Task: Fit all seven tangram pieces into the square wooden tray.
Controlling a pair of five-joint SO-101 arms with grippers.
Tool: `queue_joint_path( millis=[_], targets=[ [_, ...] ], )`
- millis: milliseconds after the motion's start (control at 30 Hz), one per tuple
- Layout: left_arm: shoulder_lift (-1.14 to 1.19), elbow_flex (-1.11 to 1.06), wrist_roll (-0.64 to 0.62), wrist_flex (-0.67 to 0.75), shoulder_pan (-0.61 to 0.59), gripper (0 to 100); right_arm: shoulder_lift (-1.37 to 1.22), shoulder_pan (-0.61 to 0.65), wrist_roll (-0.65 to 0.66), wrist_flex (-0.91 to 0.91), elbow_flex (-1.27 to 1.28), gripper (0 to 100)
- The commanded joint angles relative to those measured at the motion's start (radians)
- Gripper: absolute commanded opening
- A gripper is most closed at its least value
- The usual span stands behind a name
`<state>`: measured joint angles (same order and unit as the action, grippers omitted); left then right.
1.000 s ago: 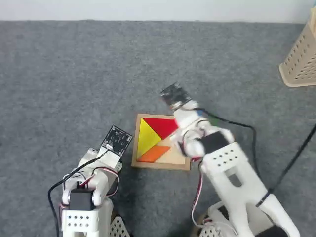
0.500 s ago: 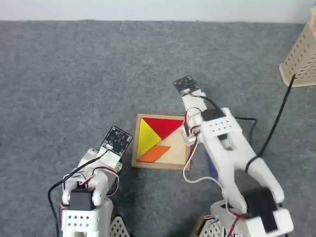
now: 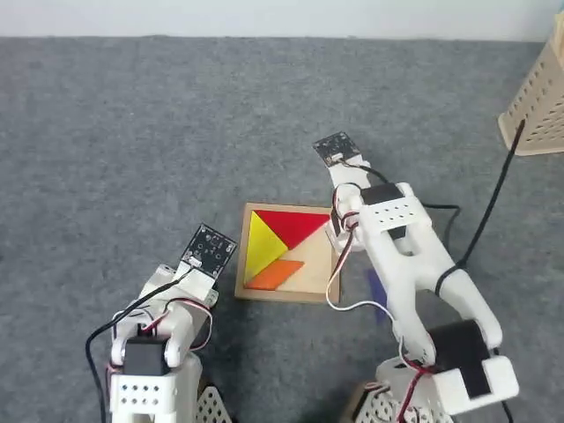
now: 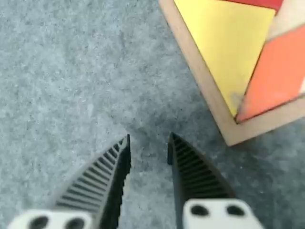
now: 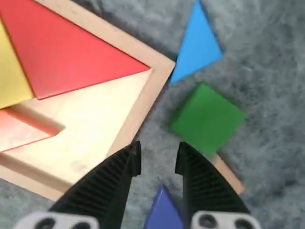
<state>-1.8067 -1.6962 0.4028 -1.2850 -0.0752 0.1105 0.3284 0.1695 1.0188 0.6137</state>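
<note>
The tray [image 3: 291, 296] sits mid-surface [image 3: 132, 132], ahead of and between the two arms. Inside it, one large triangle [image 3: 286, 226] lies along the far side, a second large triangle [image 3: 262, 247] lies along the left side, and a smaller piece [image 3: 274, 275] rests against the near edge. The left gripper [image 4: 149, 139] hangs over the surface just off the tray's near left corner. The right gripper [image 5: 158, 144] hangs at the tray's right edge. Just outside that edge, a small triangle [image 5: 198, 45], a square piece [image 5: 207, 119] and a third loose piece [image 5: 164, 214] lie on the surface. A basket [image 3: 538, 101] stands at the far right.
</note>
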Motion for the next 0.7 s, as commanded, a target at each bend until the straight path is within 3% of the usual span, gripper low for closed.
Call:
queue_joint_path(
  millis=[0,100,233,533,667],
  targets=[
    [-0.021,0.012,-0.011,0.002,-0.005,12,0.027,-0.036,0.049,0.030,-0.068,13.8],
    [-0.021,0.012,-0.011,0.002,-0.005,12,0.018,-0.107,0.152,0.108,-0.138,13.9],
    [-0.021,0.012,-0.011,0.002,-0.005,12,0.024,-0.140,0.161,0.128,-0.153,13.9],
    [-0.021,0.012,-0.011,0.002,-0.005,12,0.024,0.228,-0.023,0.120,-0.100,12.8],
    [-0.021,0.012,-0.011,0.002,-0.005,12,0.022,0.271,-0.091,0.042,-0.066,0.0]
  ],
)
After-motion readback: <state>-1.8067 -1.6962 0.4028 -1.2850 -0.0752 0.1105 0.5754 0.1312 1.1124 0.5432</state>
